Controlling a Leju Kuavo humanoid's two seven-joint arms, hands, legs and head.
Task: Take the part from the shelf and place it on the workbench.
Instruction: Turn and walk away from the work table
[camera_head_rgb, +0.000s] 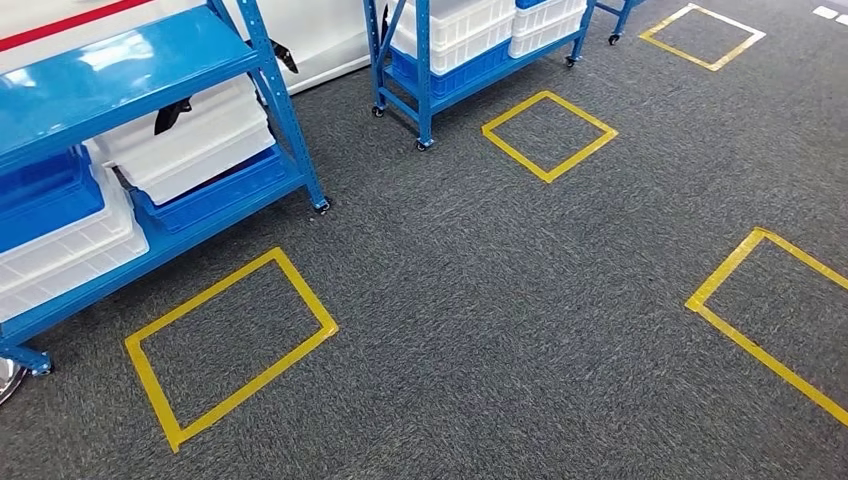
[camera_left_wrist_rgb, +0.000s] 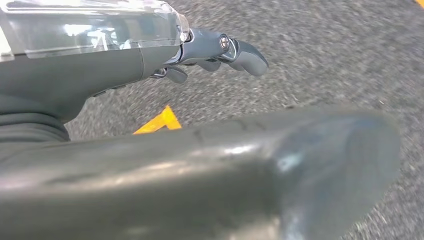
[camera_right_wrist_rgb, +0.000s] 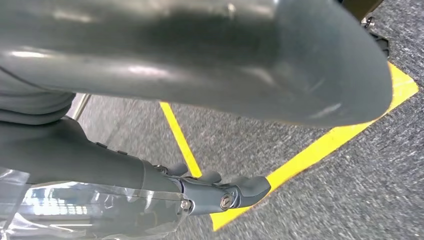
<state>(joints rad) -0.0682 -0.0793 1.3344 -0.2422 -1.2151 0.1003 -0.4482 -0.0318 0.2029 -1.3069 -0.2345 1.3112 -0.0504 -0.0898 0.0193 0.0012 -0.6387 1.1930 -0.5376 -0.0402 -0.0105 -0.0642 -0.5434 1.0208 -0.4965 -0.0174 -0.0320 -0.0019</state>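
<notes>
Grey carpet (camera_head_rgb: 480, 300), left robot hand (camera_left_wrist_rgb: 220, 52) hanging, fingers loosely extended, empty

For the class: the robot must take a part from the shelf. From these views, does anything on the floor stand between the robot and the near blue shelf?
Nothing visible does. Between the camera and the blue shelf lies grey carpet marked with flat yellow tape squares. The left hand and right hand hang over the floor holding nothing. Which bin holds the part cannot be told.
</notes>
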